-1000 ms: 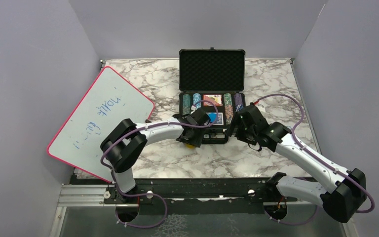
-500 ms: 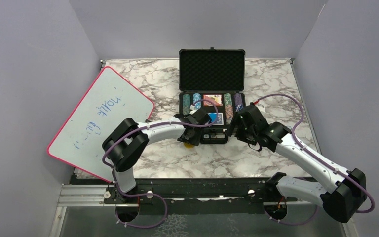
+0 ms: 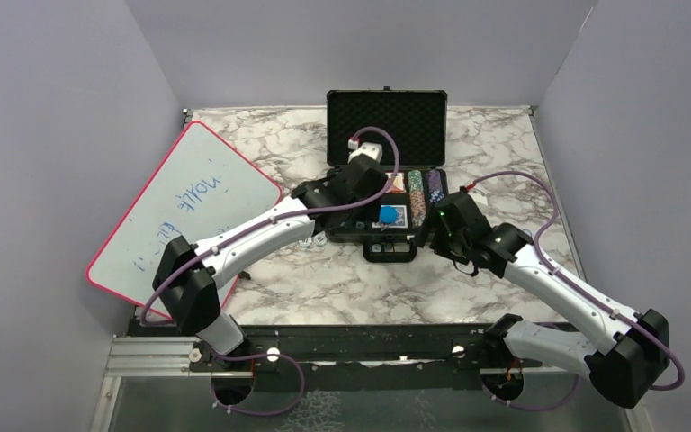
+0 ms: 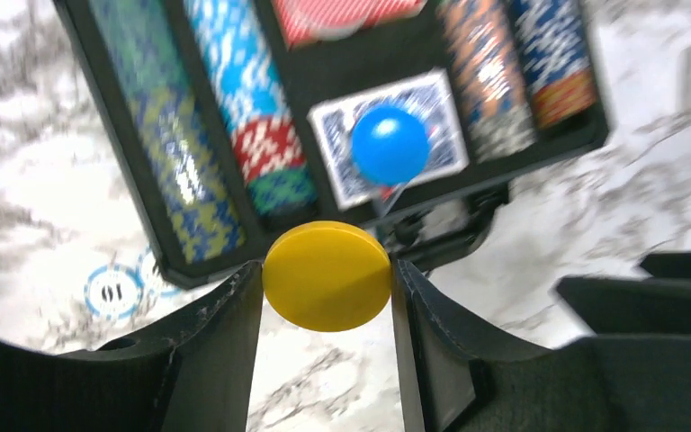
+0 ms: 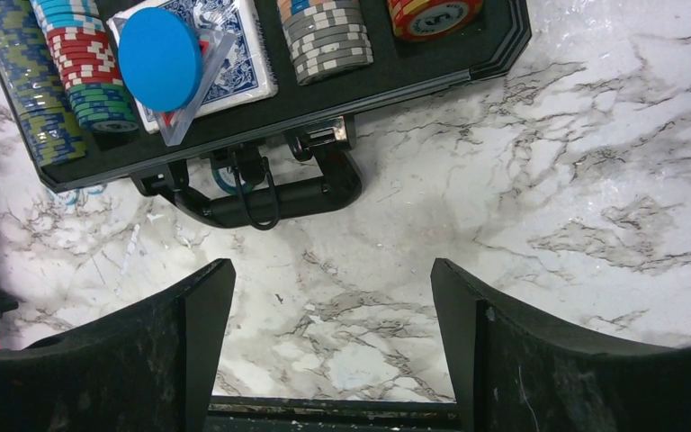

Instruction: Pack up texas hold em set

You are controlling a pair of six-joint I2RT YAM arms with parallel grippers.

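The black briefcase [image 3: 385,126] stands open at the table's back, lid up. Its tray holds rows of poker chips [image 4: 238,90], a red deck [image 4: 342,13] and a blue deck [image 4: 432,108] with a blue round button [image 4: 390,144] on it; the blue button also shows in the right wrist view [image 5: 159,58]. My left gripper [image 4: 327,279] is shut on a yellow round button [image 4: 327,276] and holds it above the case's front edge. My right gripper [image 5: 328,324] is open and empty over bare table just right of the case handle [image 5: 252,193].
A red-edged whiteboard [image 3: 184,216] leans at the left. Two loose white-and-blue chips [image 4: 112,290] lie on the marble by the case's front left corner; they also show in the top view [image 3: 313,240]. Grey walls close in three sides.
My left arm has lifted from the table in front of the case and swung back over the case tray, carrying the yellow button. The two loose chips are now uncovered. The right arm has barely moved.
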